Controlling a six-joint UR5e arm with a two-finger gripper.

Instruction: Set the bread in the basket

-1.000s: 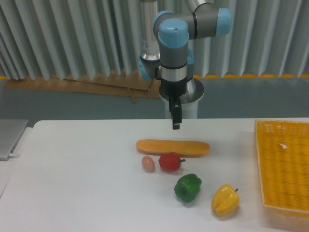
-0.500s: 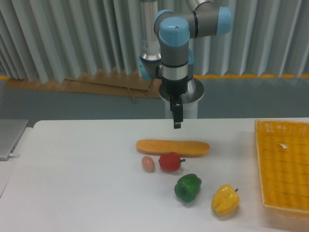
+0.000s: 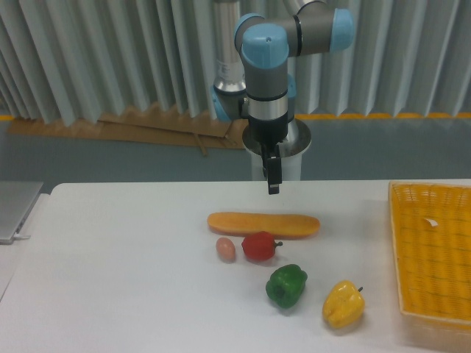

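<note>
The black two-finger gripper (image 3: 273,187), grasping nothing, fingers seemingly pressed together, has edged toward three o'clock above the long orange-tan bread loaf (image 3: 263,224); the woven yellow basket (image 3: 430,254) waits at three o'clock.

Bread (image 3: 263,224) open from above and far side, red pepper (image 3: 258,246) and egg (image 3: 226,249) crowding its near edge, bare tabletop (image 3: 353,213) right toward the basket (image 3: 432,250)

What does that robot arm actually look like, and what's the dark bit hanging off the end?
The arm is made of silver-grey metal tubes joined by rounded light-blue caps. Below a ribbed silver wrist section hangs the gripper, small, narrow and black. No loose cables or readable markings show.
</note>
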